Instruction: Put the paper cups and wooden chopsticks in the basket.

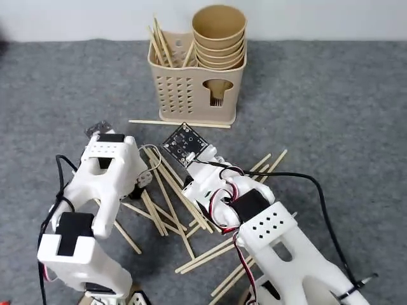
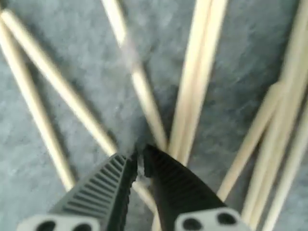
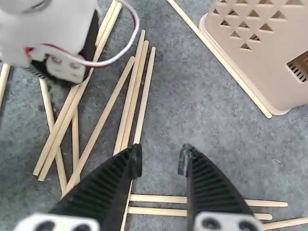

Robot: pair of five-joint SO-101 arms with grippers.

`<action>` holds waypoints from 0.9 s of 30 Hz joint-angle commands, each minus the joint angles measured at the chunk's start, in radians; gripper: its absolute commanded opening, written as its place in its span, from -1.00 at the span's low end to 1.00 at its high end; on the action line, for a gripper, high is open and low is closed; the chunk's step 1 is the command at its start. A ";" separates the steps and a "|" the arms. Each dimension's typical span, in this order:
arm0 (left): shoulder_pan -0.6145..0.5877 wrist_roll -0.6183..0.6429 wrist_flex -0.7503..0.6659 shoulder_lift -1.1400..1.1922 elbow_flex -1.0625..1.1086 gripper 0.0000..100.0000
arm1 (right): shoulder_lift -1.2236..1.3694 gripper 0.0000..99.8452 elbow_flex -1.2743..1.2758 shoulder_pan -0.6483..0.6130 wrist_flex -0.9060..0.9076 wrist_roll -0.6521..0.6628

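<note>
Wooden chopsticks (image 1: 172,203): scattered toward the tabletop's (image 1: 331,95) near edge.
Left jaws: pinched shut, empty.
Right jaws: open, empty, chopsticks alongside lengthways.

Grey felt (image 1: 356,114) is covering the whole work surface, its nap showing fine mottled flecks of lighter and darker grey. A white wall (image 1: 76,19) is running along the far edge, plain and unmarked, and is meeting the felt in a straight line. Soft, even light is falling from above, leaving only faint, blurred shadows on the felt. At the far left end of that line a small dark patch (image 1: 2,43) is showing; what it is cannot be told.
</note>
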 commanded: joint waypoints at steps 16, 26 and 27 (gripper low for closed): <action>-0.003 -0.035 0.118 -0.034 -0.131 -0.59 | -0.051 -0.71 0.055 0.012 -0.019 0.011; 0.002 -0.035 0.038 -0.034 -0.093 -0.66 | -0.051 -0.71 0.054 0.012 -0.021 0.011; 0.002 -0.037 0.038 -0.034 -0.093 -0.71 | -0.051 -0.71 0.054 0.012 -0.021 0.011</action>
